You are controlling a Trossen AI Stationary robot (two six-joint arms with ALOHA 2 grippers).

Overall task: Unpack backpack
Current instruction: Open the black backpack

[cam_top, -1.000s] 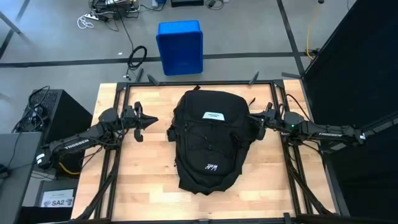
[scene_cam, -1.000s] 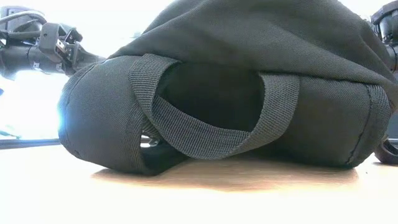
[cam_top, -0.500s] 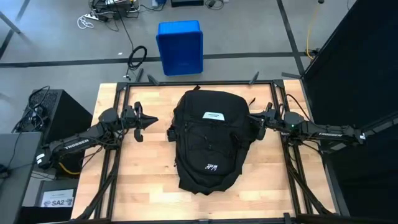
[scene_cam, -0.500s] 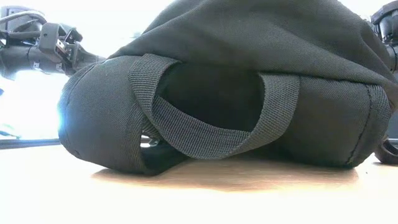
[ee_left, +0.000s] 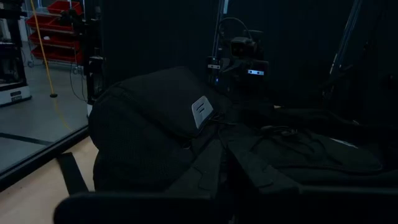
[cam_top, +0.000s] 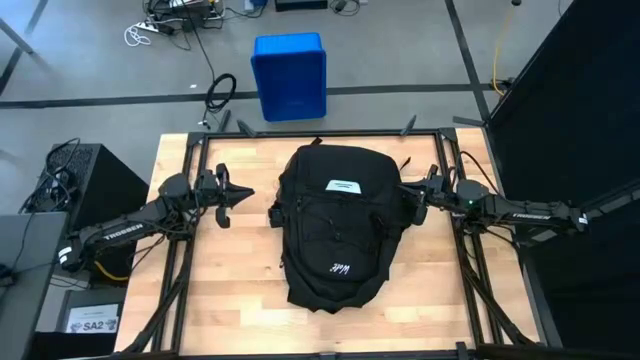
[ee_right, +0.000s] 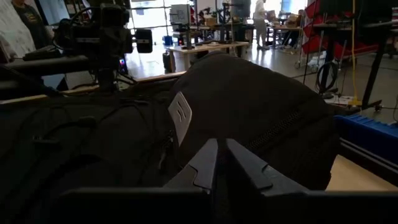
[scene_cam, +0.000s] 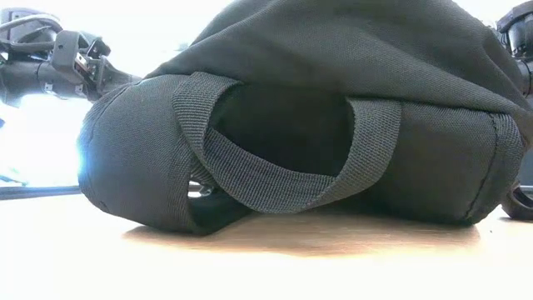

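Note:
The black backpack lies flat in the middle of the wooden table, front up, with its white label toward the far end. In the low view its near end rests on the table, with a webbing loop across it. My left gripper is shut and level at the table's left, pointing at the backpack with a gap between them. My right gripper is shut and level close beside the backpack's right side. Its wrist view shows the fingertips short of the fabric.
A blue plastic bin stands on the floor beyond the table's far edge. A black box sits off the left side and a black curtain hangs on the right. Bare wood shows on both sides of the backpack.

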